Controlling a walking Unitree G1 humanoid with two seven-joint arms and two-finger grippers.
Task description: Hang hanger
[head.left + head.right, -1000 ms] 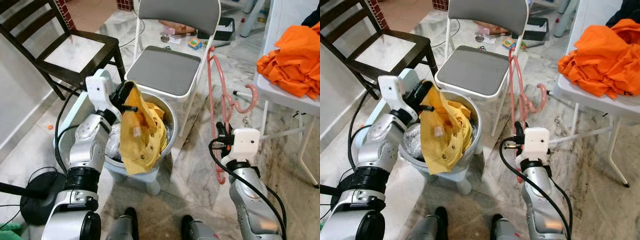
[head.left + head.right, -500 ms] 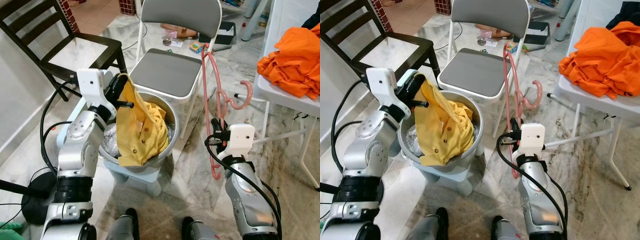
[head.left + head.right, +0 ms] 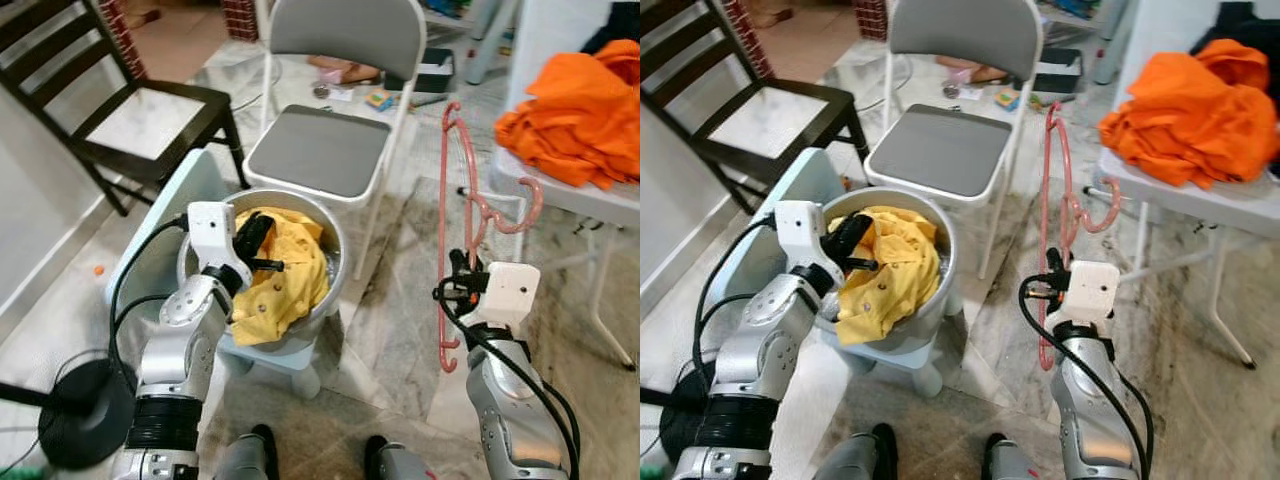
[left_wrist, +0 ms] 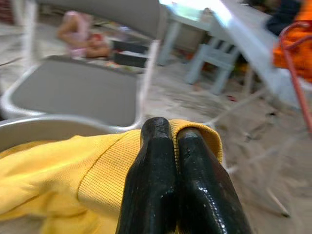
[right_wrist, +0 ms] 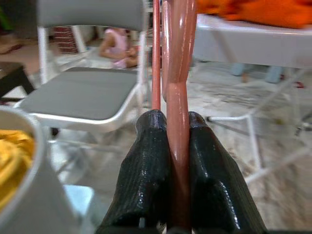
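**Hanger in one hand, shirt collar in the other**

Beside the grey folding chair [image 3: 330, 110], the right hand [image 3: 462, 275] was clamped shut on the pink plastic hanger [image 3: 448, 200], holding it upright with its frame rising above the wrist and its hook [image 3: 520, 205] curling out toward the white table [image 3: 560, 190]. In the right wrist view the two black fingers [image 5: 151, 165] pinched one of the hanger's rods squarely between them.

The left hand [image 3: 252, 240] hovered over the steel basin [image 3: 325, 290] and was closed on the ribbed collar of the yellow shirt [image 3: 275, 275], most of which lay slumped in the bowl. The basin sat on a pale blue stool [image 3: 270, 355].

The hanger looked light and stiff, though thin plastic like this would probably flex and could twist in a pinch on a smooth, round rod. A hold low on the frame, as here, leaves the hook free. The shirt was soft and limp, and would likely sag and drag from a single collar grip, so threading a hanger arm through the neck opening would need the cloth lifted clear of the basin rim.

Around them stood the dark wooden chair [image 3: 120, 100] on the left, and a heap of orange cloth [image 3: 575, 100] on the table. The table edge crowded the hanger's hook and could snag it.
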